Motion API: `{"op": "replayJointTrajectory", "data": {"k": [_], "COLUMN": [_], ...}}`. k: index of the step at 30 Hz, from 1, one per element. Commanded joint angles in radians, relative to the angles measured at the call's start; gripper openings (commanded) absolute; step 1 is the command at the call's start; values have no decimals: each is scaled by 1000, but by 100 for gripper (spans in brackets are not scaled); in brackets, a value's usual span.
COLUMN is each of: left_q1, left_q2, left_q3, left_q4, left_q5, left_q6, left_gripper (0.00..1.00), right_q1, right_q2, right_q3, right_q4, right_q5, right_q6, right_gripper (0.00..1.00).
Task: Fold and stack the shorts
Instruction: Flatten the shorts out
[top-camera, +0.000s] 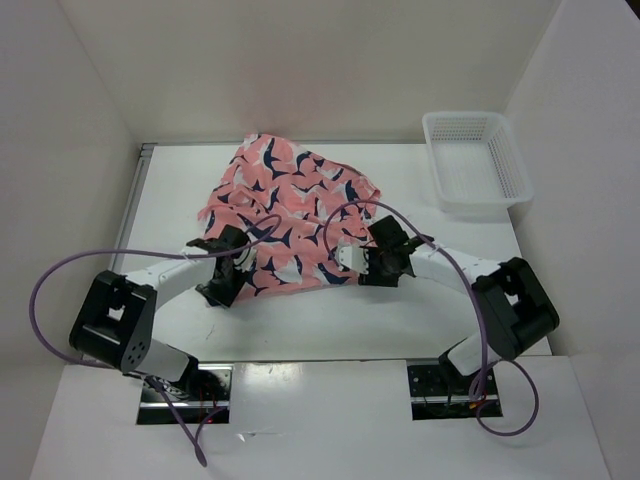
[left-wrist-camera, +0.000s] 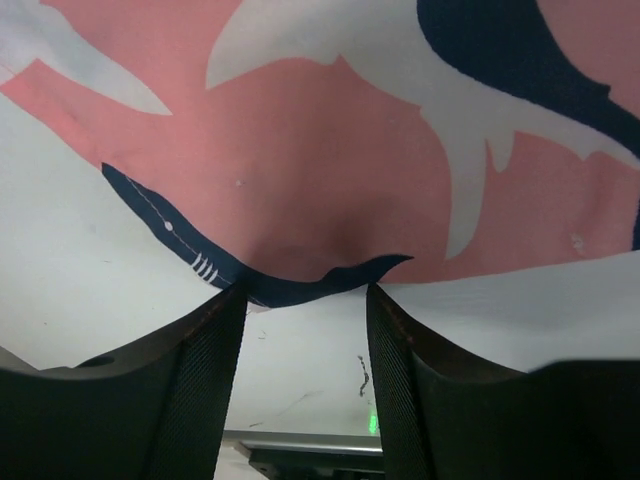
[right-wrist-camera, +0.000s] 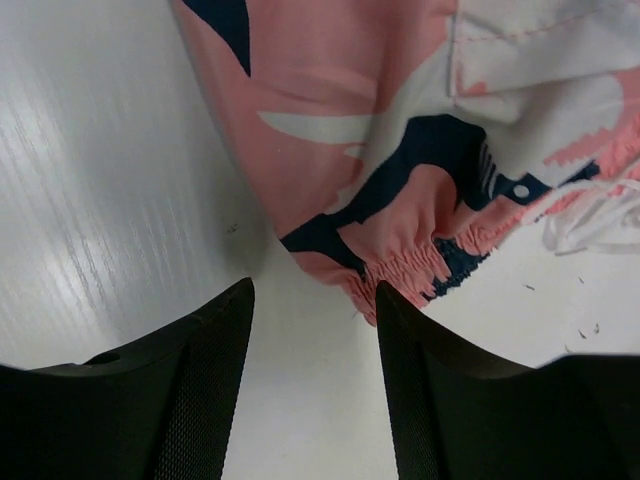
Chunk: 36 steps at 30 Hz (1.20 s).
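Observation:
The shorts (top-camera: 285, 205), salmon-pink with navy-and-white shark shapes, lie loosely spread at the middle back of the white table (top-camera: 330, 320). My left gripper (top-camera: 238, 266) is at their near-left edge. In the left wrist view it (left-wrist-camera: 305, 290) is open, its fingertips just at the navy hem of the shorts (left-wrist-camera: 330, 180), with bare table between the fingers. My right gripper (top-camera: 362, 262) is at the near-right edge. In the right wrist view it (right-wrist-camera: 315, 290) is open over bare table, the gathered waistband of the shorts (right-wrist-camera: 400, 265) just ahead of its right fingertip.
A white perforated basket (top-camera: 470, 160) stands at the back right, apart from the shorts. White walls enclose the table at the left, back and right. Purple cables loop over both arms.

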Motion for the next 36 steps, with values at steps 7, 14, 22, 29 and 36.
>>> {"op": "replayJointTrajectory", "data": {"k": [7, 14, 22, 29, 36], "left_q1": [23, 23, -21, 11, 256], "left_q2": [178, -100, -242, -242, -3], "left_q3": [73, 105, 208, 237, 476], "left_q4": [61, -334, -636, -416, 91], "left_q5": [10, 164, 271, 115, 136], "left_q6": [2, 2, 2, 2, 2], "left_gripper": [16, 7, 18, 47, 63], "right_q1": [25, 78, 334, 251, -127], "right_q2": [62, -81, -173, -171, 25], "right_q3": [5, 147, 222, 384, 432], "right_q4": [66, -407, -692, -592, -71], "right_q5": [-13, -185, -325, -382, -382], "right_q6": [-62, -139, -127, 132, 658], "right_gripper": [2, 0, 22, 75, 69]}}
